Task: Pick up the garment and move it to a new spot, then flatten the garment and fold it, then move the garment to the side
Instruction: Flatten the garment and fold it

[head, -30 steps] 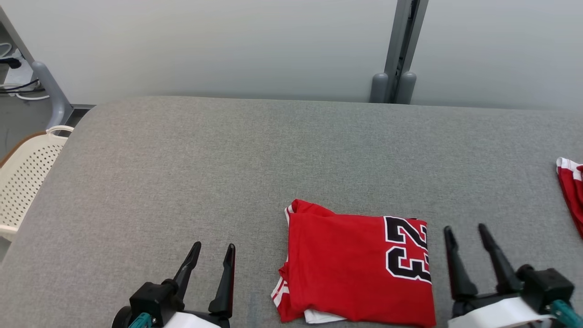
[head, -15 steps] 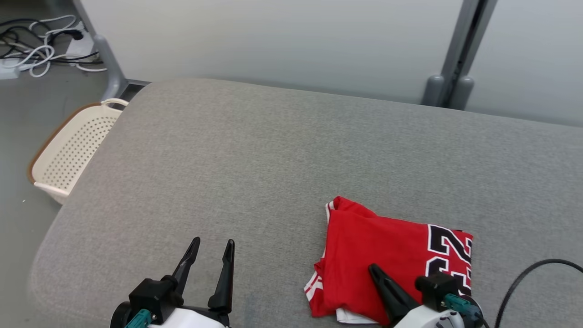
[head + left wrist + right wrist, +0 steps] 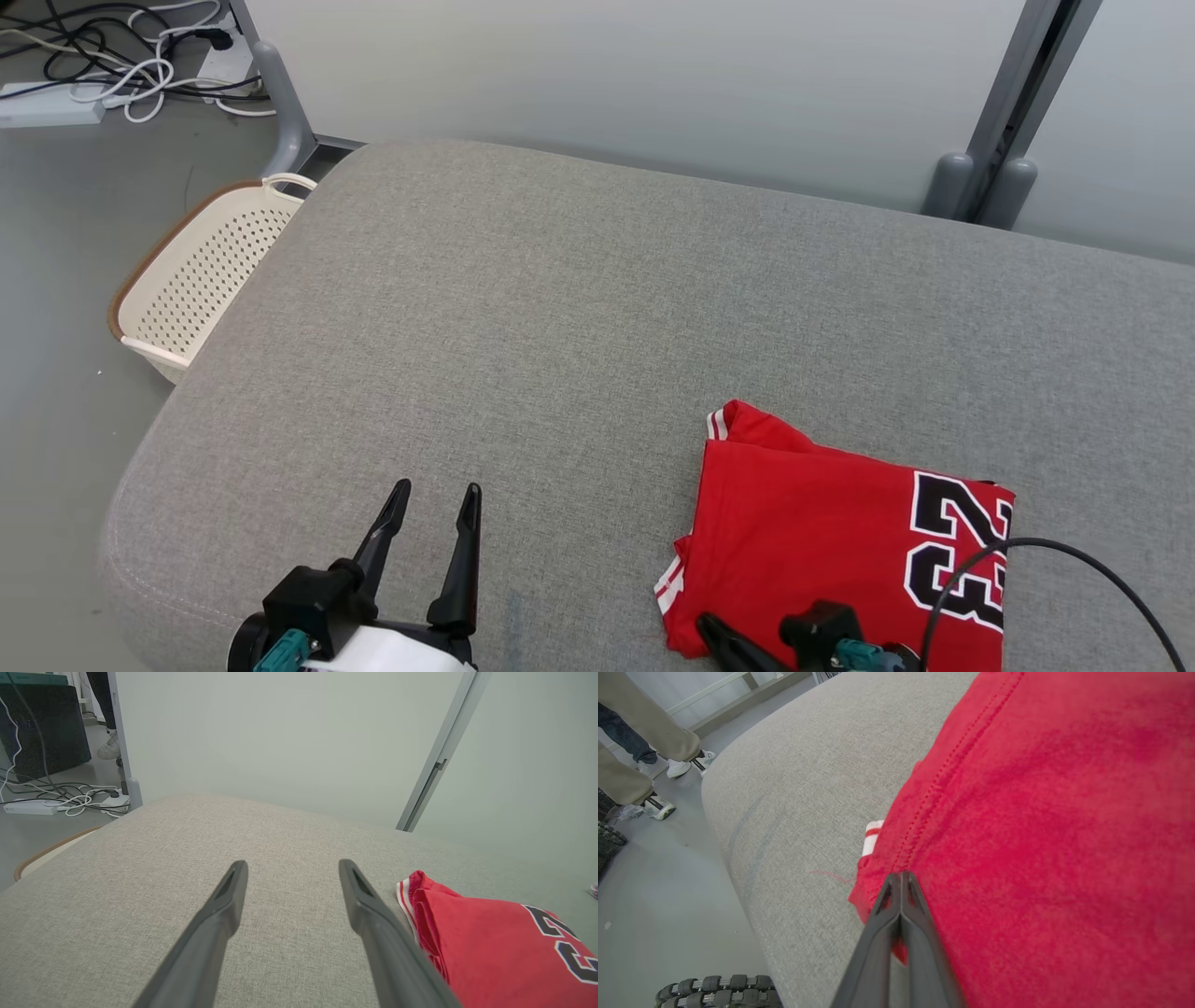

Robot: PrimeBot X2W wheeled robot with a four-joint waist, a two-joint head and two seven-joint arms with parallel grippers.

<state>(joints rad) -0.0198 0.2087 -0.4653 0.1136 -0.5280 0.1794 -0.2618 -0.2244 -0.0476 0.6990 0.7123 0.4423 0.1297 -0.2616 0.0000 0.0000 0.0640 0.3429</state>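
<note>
On the near right part of the grey padded table (image 3: 560, 308): folded red garment (image 3: 822, 532), lying flat, number 23 uppermost. Right gripper (image 3: 901, 876): fingers pressed together, tips at the garment's near left corner; cannot tell whether cloth is caught between them. Left gripper (image 3: 437, 487): fingers apart, holding nothing, over bare table left of the garment. Cream perforated basket (image 3: 196, 280): beside the table's far left corner

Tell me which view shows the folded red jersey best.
Head view: the folded jersey with its 23 lies nearly whole on the grey cushion. Left wrist view catches its left part side-on. Right wrist view gives close-up red cloth and hem at the shut tips of the right gripper.
</note>
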